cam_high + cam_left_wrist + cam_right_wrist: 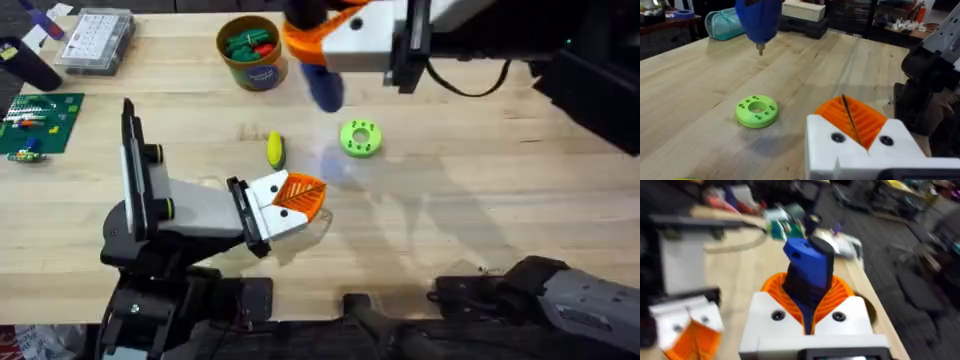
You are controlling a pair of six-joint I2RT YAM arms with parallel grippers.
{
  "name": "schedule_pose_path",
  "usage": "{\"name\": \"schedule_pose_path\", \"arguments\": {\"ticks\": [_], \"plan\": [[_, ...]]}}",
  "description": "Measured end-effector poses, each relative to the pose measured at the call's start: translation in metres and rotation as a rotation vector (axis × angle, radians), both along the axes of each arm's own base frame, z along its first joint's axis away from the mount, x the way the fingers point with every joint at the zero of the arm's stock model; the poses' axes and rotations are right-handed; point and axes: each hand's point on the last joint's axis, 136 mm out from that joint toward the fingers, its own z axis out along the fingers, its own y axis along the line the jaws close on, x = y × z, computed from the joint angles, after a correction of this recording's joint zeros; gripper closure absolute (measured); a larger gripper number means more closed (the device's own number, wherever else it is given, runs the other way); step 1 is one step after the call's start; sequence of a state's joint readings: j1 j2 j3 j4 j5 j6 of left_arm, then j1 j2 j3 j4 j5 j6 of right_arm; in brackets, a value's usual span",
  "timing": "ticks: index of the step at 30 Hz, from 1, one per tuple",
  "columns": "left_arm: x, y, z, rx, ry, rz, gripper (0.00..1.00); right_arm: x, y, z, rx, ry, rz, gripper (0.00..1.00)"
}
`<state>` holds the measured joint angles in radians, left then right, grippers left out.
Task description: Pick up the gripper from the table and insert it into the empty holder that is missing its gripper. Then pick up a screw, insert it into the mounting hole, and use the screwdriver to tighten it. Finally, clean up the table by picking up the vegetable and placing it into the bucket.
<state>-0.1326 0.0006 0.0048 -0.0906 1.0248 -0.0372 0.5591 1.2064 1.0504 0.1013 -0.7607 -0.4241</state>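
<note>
- The right gripper, a white block with orange ribbed jaws, is raised over the far side of the light wooden table. Its jaws are closed on the screwdriver, a thick blue cylinder with a black part; the tool sits between the two orange pads.
- In the overhead view the screwdriver hangs down from these jaws, just right of the bucket, a small round tan tub with a dark green band and green and red pieces at its mouth.
- In the left wrist view the metal tip of the screwdriver is above the table and does not touch it.
- The left gripper, also white with orange ribbed jaws, is low over the middle of the table. Its jaws are pressed together and hold nothing.
- The left arm, a white wedge-shaped part with black flat plates and black knobs ringed in yellow-green, stands at the left and carries the left gripper.
- The vegetable, a small oblong yellow piece with a greenish tip, lies on the table just beyond the left jaws, apart from them.
- A bright green round ring with holes lies flat to the right of the vegetable, below the screwdriver in the overhead view.
- A clear plastic parts box and a green circuit board are at the far left.
</note>
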Motion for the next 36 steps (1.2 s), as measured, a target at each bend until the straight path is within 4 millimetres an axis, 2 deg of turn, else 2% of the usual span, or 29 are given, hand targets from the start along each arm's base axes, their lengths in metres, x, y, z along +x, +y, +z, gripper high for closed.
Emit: {"name": "schedule_pose_path", "arguments": {"ticks": [5,13,23,31,36], "plan": [[0.0,0.0,0.0,0.0,0.0,0.001,0.987,0.026,-0.019,-0.026,-0.123,-0.047,-0.127,0.963],[0.0,0.0,0.0,0.0,0.0,0.001,0.987,0.064,-0.04,-0.053,-0.308,-0.196,-0.309,0.963],[0.0,0.0,0.0,0.0,0.0,0.001,0.987,0.111,-0.06,-0.112,-0.599,-0.309,-0.43,0.965],[0.0,0.0,0.0,0.0,0.0,0.001,0.987,0.134,-0.075,-0.149,-0.789,-0.366,-0.458,0.964],[0.0,0.0,0.0,0.0,0.0,0.001,0.987,0.139,-0.083,-0.168,-0.852,-0.348,-0.457,0.965]]}}
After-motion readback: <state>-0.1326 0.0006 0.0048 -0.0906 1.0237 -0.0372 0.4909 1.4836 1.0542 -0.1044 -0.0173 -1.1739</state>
